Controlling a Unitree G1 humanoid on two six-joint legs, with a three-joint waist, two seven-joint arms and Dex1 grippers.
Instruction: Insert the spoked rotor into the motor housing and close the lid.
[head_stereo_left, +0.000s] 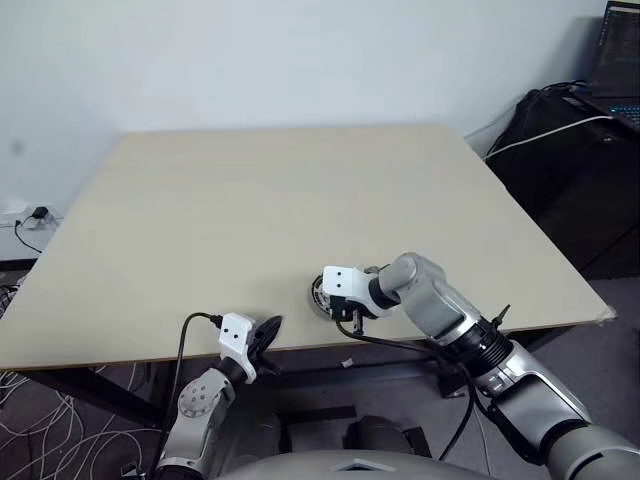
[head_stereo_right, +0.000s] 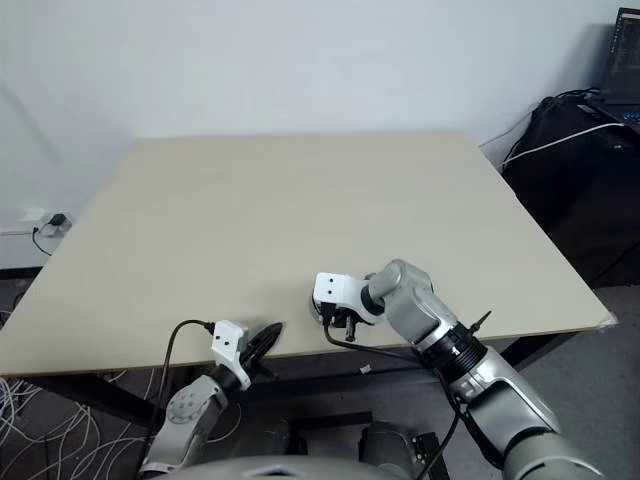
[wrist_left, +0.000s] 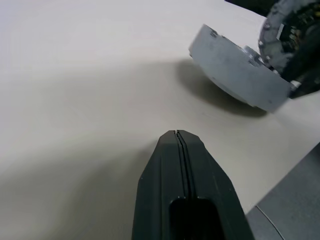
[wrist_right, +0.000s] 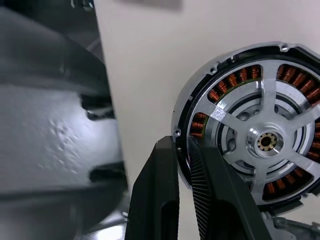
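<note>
Your right gripper (wrist_right: 182, 165) is pinching the rim of the housing (wrist_right: 252, 130), one finger outside the rim and one inside it, so the fingers are standing narrow with the rim between them. You are holding the housing tilted up on its edge, near the front edge of the desk (head_stereo_left: 300, 200). In the right wrist view you can see the rotor (wrist_right: 267, 142) sitting inside the housing, its silver spokes lying over the ring of copper windings. In the left wrist view the housing's grey back (wrist_left: 235, 75) is leaning over the desk, casting a shadow under it. Your left gripper (wrist_left: 179, 137) is pointing across the desk toward the housing, with its fingers pressed tight together and nothing between them. It is hanging just over the front edge of the desk, left of the housing and apart from it. In the head views the housing (head_stereo_left: 322, 297) is peeking out beside the white block of your right wrist.
</note>
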